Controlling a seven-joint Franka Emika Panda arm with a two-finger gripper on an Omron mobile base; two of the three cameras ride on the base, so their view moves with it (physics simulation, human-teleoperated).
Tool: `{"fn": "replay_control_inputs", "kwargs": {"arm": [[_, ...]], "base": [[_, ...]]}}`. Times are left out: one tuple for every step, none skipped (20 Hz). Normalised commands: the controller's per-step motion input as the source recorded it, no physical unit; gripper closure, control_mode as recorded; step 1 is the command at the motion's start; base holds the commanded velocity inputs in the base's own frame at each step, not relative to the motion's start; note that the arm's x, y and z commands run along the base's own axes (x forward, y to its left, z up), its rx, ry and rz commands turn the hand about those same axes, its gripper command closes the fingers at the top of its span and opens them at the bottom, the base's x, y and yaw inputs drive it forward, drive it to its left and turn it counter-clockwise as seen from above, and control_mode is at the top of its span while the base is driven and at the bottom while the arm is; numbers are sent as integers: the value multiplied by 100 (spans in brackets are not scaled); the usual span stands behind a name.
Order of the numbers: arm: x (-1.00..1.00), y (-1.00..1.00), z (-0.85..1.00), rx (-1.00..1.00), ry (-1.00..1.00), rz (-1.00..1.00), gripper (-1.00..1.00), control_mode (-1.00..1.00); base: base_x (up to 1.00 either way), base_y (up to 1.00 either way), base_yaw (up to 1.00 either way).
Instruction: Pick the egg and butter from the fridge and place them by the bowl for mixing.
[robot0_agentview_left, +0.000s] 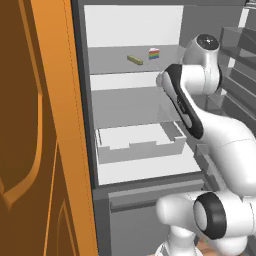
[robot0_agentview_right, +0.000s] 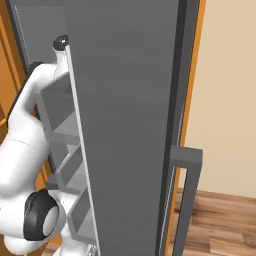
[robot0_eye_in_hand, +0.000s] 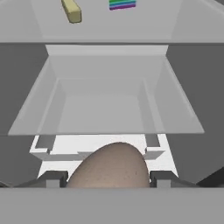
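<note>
In the hand view my gripper is shut on the egg, a speckled brown-grey oval that sits between the two dark fingertips. The hand faces into the open fridge at about the height of the upper shelf. On the upper shelf lies the butter, an olive-yellow stick, beyond the hand, at about its height. The bowl is out of view.
A rainbow-striped cake slice stands right of the butter. Below the middle shelf sits a white drawer tray. The open fridge door with its racks stands close on the arm's right. An orange cupboard flanks the left.
</note>
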Motion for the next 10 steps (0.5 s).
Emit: {"fn": "replay_control_inputs", "kwargs": {"arm": [[-100,21,-10,0,9,0,100,-100],[-100,19,-14,0,13,0,100,-100],[-100,16,-15,0,16,0,100,-100],[-100,11,-14,1,19,0,100,-100],[-100,0,-1,3,22,1,100,-100],[-100,0,0,0,22,2,100,-100],[-91,9,-6,0,25,0,100,-100],[-84,10,-1,0,31,0,100,-100],[-84,14,-6,0,35,0,100,-100],[-86,9,-8,0,38,0,100,-100]], "base": [[0,0,0],[0,0,0],[0,0,0],[0,0,0],[0,0,0],[0,0,0],[0,0,0],[0,0,0],[0,0,0],[0,0,0]]}}
